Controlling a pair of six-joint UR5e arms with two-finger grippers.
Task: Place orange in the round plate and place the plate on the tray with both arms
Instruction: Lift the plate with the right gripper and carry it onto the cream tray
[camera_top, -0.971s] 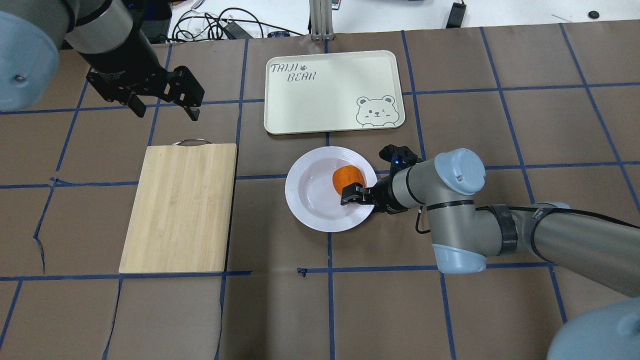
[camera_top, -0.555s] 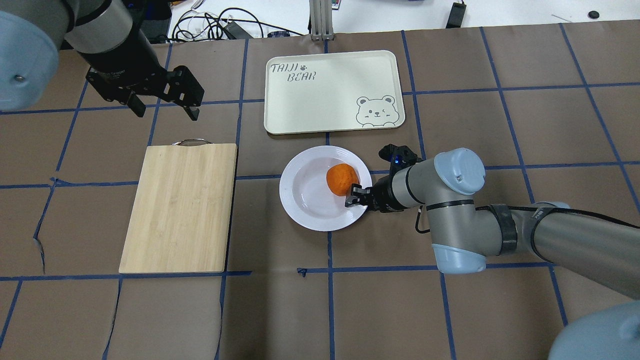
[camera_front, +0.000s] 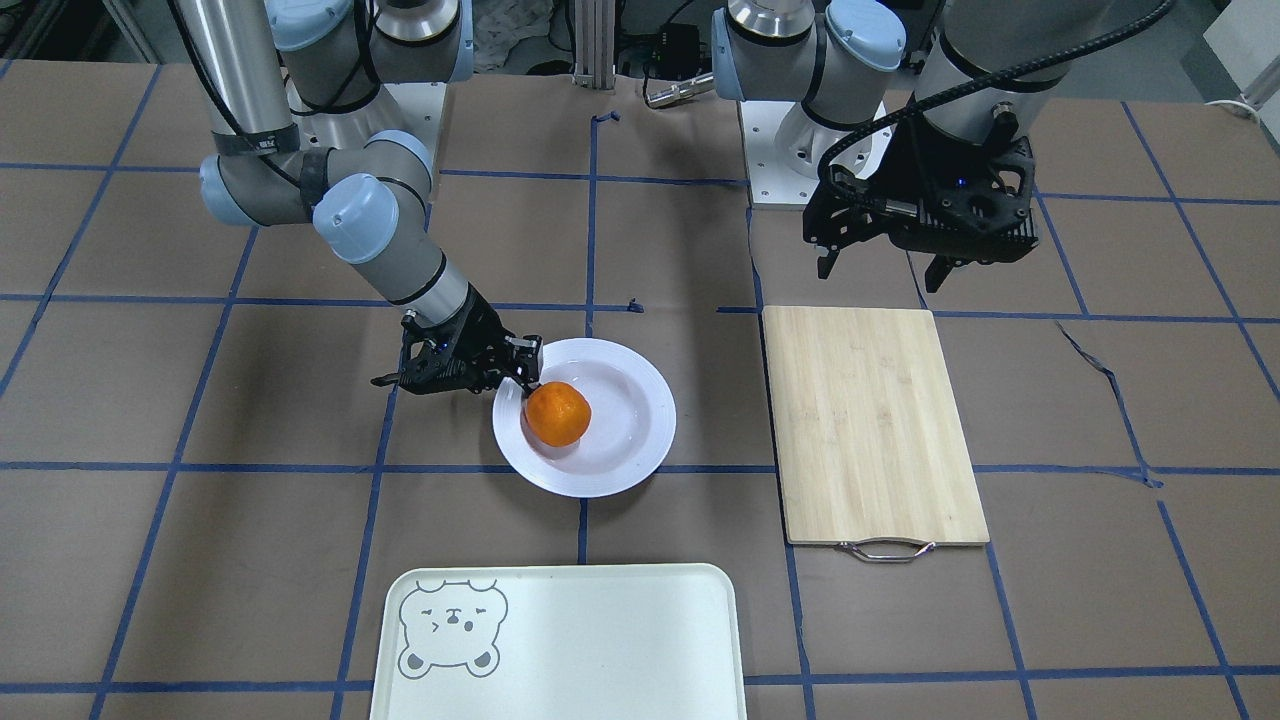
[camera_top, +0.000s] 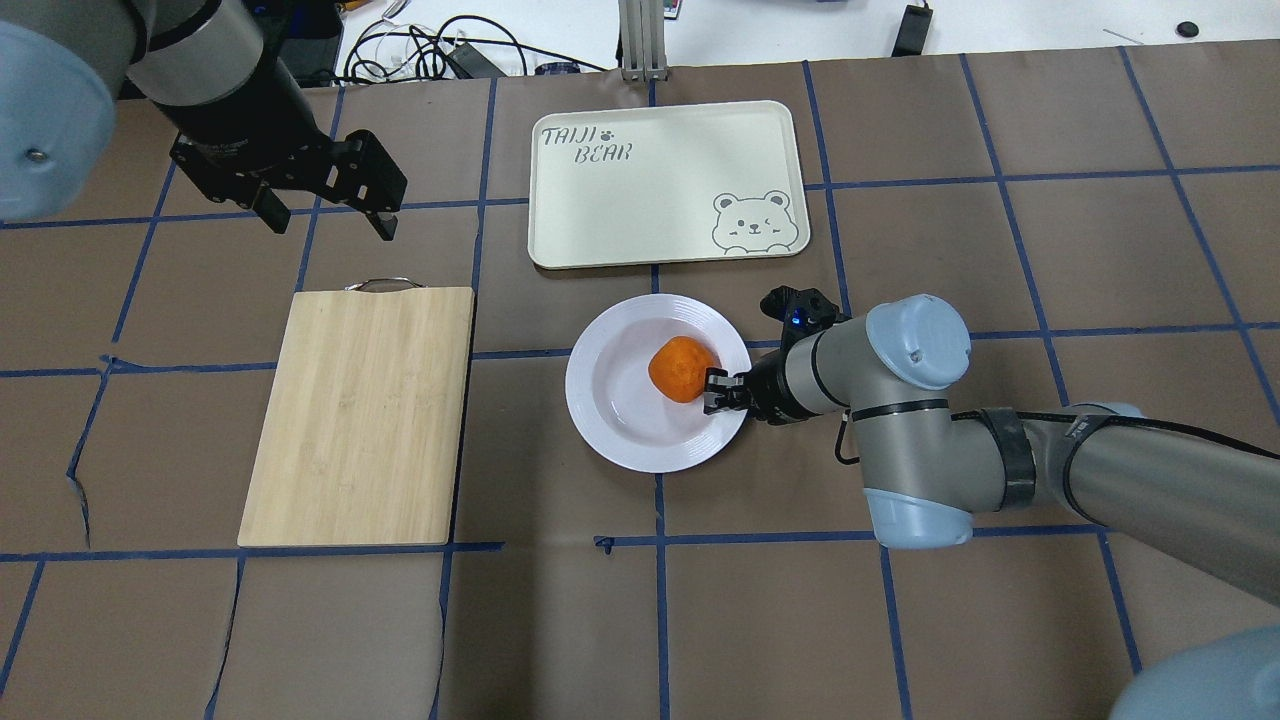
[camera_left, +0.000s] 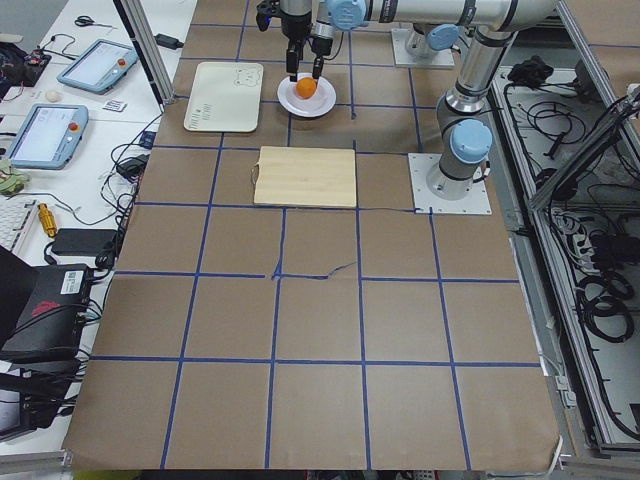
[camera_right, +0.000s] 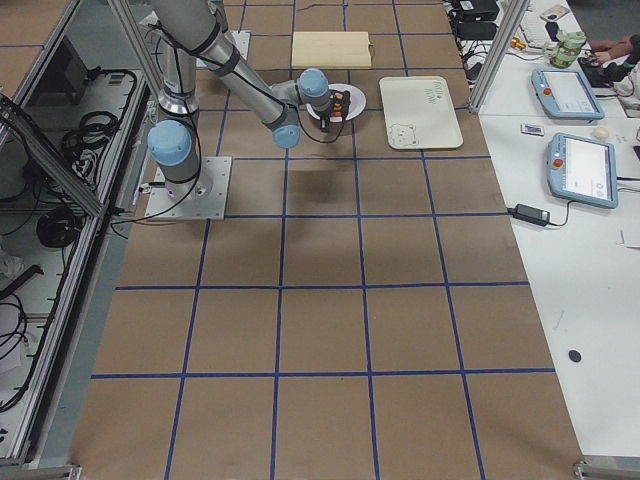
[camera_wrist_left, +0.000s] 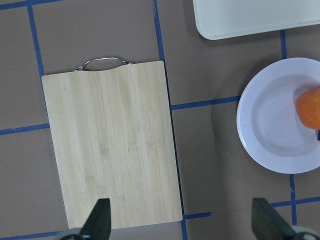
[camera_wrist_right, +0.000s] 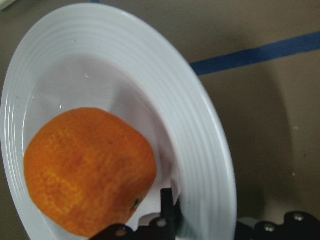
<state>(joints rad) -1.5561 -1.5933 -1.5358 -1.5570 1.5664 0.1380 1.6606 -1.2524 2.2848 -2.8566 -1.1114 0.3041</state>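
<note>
- Facing the robot from across the worktop: the right end effector is pinching the rim of the plate, and the orange is sitting in the plate's hollow, just beside those fingers. The tray is lying near the plate but apart from it. The left end effector is hanging with its fingers spread above the worktop, just past the plain end of the cutting board.
- Looking from overhead: the orange is lying on the plate, on the side nearest the right end effector. The tray is sitting just beyond the plate, the cutting board to the plate's left, and the left end effector is hovering past the board's metal handle.
- Viewing from the left end: the orange is showing on the plate, between tray and arm.
- Viewing from the right end: the plate is lying beside the tray.
- Looking down from the left wrist: two fingertips are standing wide apart, one over the cutting board's edge, the other over bare worktop.
- Looking from the right wrist: one finger is pressing on the plate beside the orange.
</note>
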